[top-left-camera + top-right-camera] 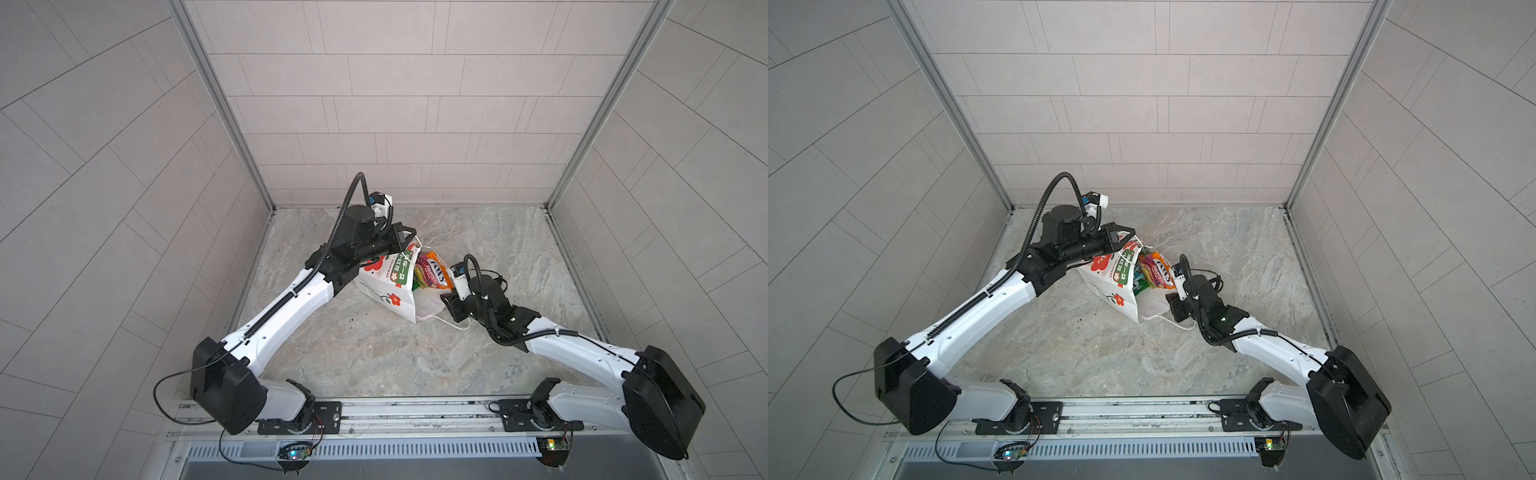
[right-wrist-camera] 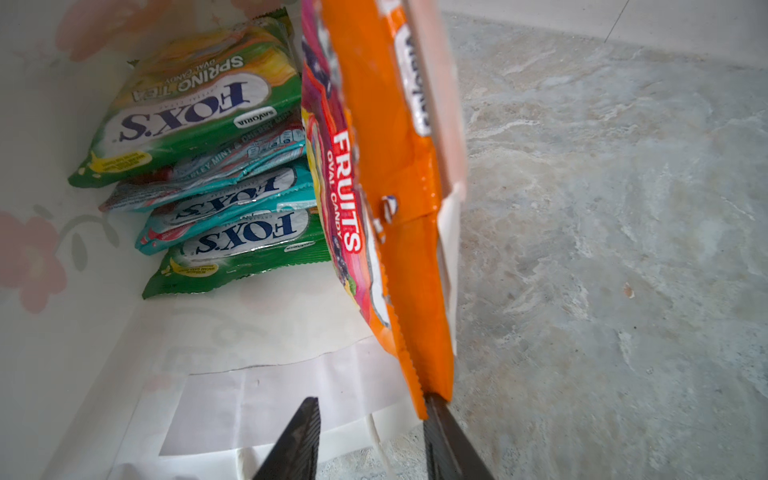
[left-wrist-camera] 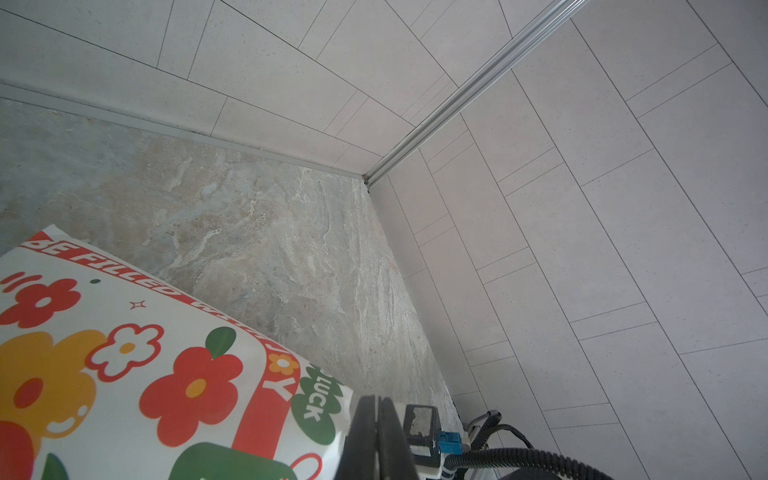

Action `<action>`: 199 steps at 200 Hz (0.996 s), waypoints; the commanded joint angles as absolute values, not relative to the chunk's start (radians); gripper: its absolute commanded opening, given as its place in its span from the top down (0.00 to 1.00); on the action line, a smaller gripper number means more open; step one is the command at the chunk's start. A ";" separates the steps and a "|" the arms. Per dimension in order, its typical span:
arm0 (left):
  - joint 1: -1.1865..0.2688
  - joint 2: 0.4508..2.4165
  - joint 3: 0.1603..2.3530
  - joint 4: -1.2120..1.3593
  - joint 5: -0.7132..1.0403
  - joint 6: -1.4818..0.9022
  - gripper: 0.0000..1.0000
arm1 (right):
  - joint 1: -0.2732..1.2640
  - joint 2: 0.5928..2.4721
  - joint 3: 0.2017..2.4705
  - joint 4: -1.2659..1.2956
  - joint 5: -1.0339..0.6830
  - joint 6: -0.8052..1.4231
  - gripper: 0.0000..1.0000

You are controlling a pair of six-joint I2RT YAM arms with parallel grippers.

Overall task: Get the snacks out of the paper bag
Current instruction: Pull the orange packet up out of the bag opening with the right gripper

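The white paper bag (image 1: 382, 291) (image 1: 1113, 286) with red flowers lies on its side, its mouth towards my right arm. My left gripper (image 1: 409, 235) (image 3: 376, 401) is shut on the bag's upper rim (image 3: 324, 415). In the bag's mouth leans an orange-pink "FRUITS" snack packet (image 2: 386, 124) (image 1: 432, 272), half outside. My right gripper (image 2: 372, 401) (image 1: 446, 299) is open at the mouth, and one finger touches that packet's serrated end. Deeper inside are stacked two green packets (image 2: 195, 104) (image 2: 249, 253) and two teal ones (image 2: 232, 203).
A white cord handle (image 1: 453, 326) trails on the marbled floor (image 1: 498, 249) under my right wrist. Tiled walls close in the back and both sides. The arm bases sit on a rail (image 1: 415, 409) along the front edge.
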State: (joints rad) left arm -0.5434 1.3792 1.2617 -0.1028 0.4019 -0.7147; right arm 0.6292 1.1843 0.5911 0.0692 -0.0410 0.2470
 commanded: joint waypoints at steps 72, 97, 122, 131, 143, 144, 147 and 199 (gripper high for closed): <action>-0.534 1.364 1.266 -0.064 0.394 -0.702 1.00 | 0.585 1.098 0.614 -0.022 -0.125 0.226 0.53; -0.534 1.366 1.266 -0.064 0.397 -0.701 1.00 | 0.579 1.133 0.648 -0.015 -0.162 0.224 0.54; -0.535 1.366 1.266 -0.064 0.396 -0.701 1.00 | 0.578 1.167 0.665 0.001 -0.194 0.227 0.59; -0.535 1.368 1.266 -0.064 0.396 -0.702 1.00 | 0.579 1.179 0.672 0.007 -0.203 0.228 0.61; -0.534 1.368 1.266 -0.063 0.396 -0.702 1.00 | 0.580 1.194 0.681 0.010 -0.196 0.229 0.62; -0.535 1.368 1.267 -0.063 0.396 -0.702 1.00 | 0.579 1.195 0.681 0.010 -0.195 0.229 0.62; -0.535 1.368 1.266 -0.063 0.396 -0.702 1.00 | 0.578 1.198 0.682 0.012 -0.195 0.229 0.62; -0.534 1.368 1.268 -0.066 0.396 -0.703 1.00 | 0.580 1.249 0.707 0.032 -0.201 0.231 0.66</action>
